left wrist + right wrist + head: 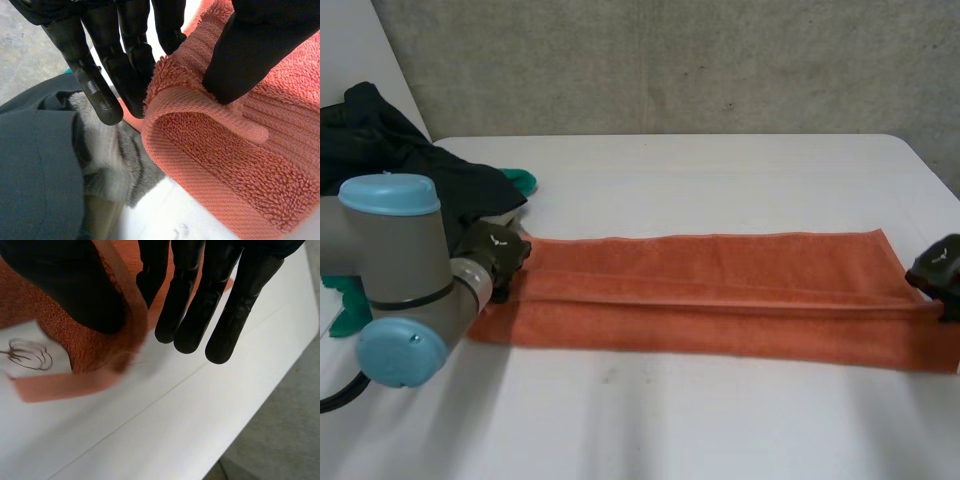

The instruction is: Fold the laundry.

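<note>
A long orange towel (720, 295) lies stretched across the white table (720, 170), with a lengthwise fold along its middle. My left hand (495, 252) is at the towel's left end. There its thumb (250, 50) presses the doubled edge of the towel (220, 165) against the fingers (125, 65). My right hand (937, 268) is at the towel's right end. Its thumb (65, 285) lies over the towel's hem (100, 355), pinching it against the straight fingers (200, 300), and the corner hangs a little above the table.
A heap of dark clothes (400, 150) with a teal piece (520, 182) lies at the table's back left, close to my left hand. A dark grey garment (35, 165) and a striped cloth (110, 160) lie beside that hand's fingertips. The table's edge (240, 405) runs beyond my right hand.
</note>
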Robot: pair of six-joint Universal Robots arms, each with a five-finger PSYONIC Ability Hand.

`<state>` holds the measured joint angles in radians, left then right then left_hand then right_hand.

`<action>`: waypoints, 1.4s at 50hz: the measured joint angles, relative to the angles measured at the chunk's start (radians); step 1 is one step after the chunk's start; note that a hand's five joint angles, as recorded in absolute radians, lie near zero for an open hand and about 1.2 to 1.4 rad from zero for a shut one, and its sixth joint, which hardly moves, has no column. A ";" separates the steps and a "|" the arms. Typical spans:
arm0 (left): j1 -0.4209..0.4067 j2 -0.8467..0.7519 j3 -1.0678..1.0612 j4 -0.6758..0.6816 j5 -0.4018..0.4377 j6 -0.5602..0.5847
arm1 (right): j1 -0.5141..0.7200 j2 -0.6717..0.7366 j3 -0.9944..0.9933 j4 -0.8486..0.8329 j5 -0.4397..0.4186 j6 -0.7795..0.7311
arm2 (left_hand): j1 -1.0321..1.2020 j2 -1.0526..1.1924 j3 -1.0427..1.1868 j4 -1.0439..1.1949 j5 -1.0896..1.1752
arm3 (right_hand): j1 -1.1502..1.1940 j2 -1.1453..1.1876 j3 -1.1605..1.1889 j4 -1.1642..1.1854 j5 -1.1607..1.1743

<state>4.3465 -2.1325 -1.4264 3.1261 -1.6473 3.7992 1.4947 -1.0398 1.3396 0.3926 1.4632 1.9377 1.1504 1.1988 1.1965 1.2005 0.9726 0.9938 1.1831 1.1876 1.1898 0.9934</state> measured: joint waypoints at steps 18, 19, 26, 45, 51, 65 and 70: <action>-0.021 -0.168 0.203 0.136 -0.054 -0.023 | 0.077 0.232 -0.254 -0.392 -0.100 0.060 | 0.000 0.000 0.000 0.000 0.000 | 0.000 0.000 0.000 0.001 0.004; -0.022 -0.181 0.216 0.144 -0.062 -0.022 | 0.081 0.247 -0.259 -0.423 -0.115 0.061 | 0.000 0.000 0.000 0.000 0.000 | 0.000 0.000 0.000 0.001 0.004; -0.036 -0.228 0.268 0.179 -0.082 -0.020 | 0.100 0.353 -0.324 -0.548 -0.162 0.066 | -0.642 -0.608 -0.598 -0.613 -0.558 | -0.728 -0.837 -0.823 -0.824 -0.799; -0.085 0.095 -0.001 0.272 -0.076 -0.059 | 0.010 -0.060 -0.030 -0.382 -0.232 0.645 | -0.960 -0.994 -0.986 -0.997 -0.923 | -0.792 -0.962 -0.975 -0.959 -0.930; -0.084 0.147 -0.106 0.287 -0.059 -0.071 | -0.050 -0.083 0.075 -0.298 -0.306 0.638 | -0.960 -0.994 -0.986 -0.997 -0.923 | -0.692 -0.835 -0.834 -0.838 -0.819; -0.080 0.146 -0.202 0.348 -0.027 -0.077 | -0.104 0.061 0.193 -0.440 -0.306 0.430 | -0.960 -0.994 -0.986 -0.997 -0.923 | -0.607 -0.743 -0.732 -0.738 -0.729; -0.080 0.149 -0.200 0.348 -0.028 -0.076 | -0.121 0.105 0.143 -0.467 -0.227 0.405 | -0.960 -0.994 -0.986 -0.997 -0.924 | -0.024 -0.013 -0.020 -0.023 -0.041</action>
<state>4.2660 -1.9835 -1.6260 3.4738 -1.6749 3.7230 1.3739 -0.9347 1.4830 -0.0745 1.2367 2.3425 0.1904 0.2046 0.2103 0.2040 0.0491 0.9696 1.1704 1.1672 1.1670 0.9528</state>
